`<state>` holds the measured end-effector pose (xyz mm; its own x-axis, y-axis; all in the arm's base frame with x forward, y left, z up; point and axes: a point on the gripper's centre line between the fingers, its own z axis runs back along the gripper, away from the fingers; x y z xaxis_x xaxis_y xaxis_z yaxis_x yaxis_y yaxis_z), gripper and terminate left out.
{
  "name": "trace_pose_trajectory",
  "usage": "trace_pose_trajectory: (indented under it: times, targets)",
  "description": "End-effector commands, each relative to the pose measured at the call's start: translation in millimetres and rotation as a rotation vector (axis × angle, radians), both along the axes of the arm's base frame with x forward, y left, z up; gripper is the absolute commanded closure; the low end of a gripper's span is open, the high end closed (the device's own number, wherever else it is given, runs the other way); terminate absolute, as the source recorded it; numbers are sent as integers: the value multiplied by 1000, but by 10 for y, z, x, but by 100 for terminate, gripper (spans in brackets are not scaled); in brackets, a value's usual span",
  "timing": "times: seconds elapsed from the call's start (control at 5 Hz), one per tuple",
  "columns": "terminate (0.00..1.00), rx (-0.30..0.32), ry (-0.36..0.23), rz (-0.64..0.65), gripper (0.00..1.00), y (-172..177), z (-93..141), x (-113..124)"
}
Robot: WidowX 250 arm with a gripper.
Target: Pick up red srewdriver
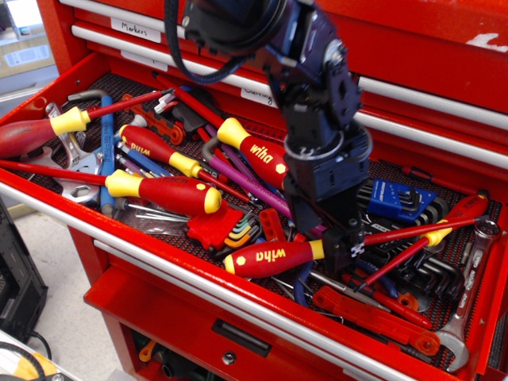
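The red screwdriver (270, 258) lies near the drawer's front edge. It has a fat red handle with yellow "wiha" lettering and a yellow collar. Its long thin red shaft (413, 232) runs to the right. My gripper (325, 238) is down in the drawer over the collar end of the handle. One finger stands behind the screwdriver and one finger (347, 252) stands in front of it at the start of the shaft. The jaws look spread on either side of it, and the collar is partly hidden.
Other red screwdrivers lie left: a fat unlettered one (171, 193), a "wiha" one (262, 155), a slimmer one (155, 149). Red hex keys (226, 226), a blue hex key holder (397, 198), a wrench (468, 294) and the drawer's front rail (159, 254) crowd around.
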<state>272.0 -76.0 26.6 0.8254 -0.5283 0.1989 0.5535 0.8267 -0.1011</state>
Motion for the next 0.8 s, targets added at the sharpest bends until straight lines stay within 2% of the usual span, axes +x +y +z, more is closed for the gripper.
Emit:
trace_pose_trajectory:
  times: [0.0,0.2,0.4,0.6]
  targets:
    - [0,-7,-81,6,0,45,-125,-27]
    - [0,-45,-94,54,0,52,-201,-17]
    - [0,-20,-91,54,100,33,-221,-11]
    - [0,23,-84,39,100,15,-161,-12]
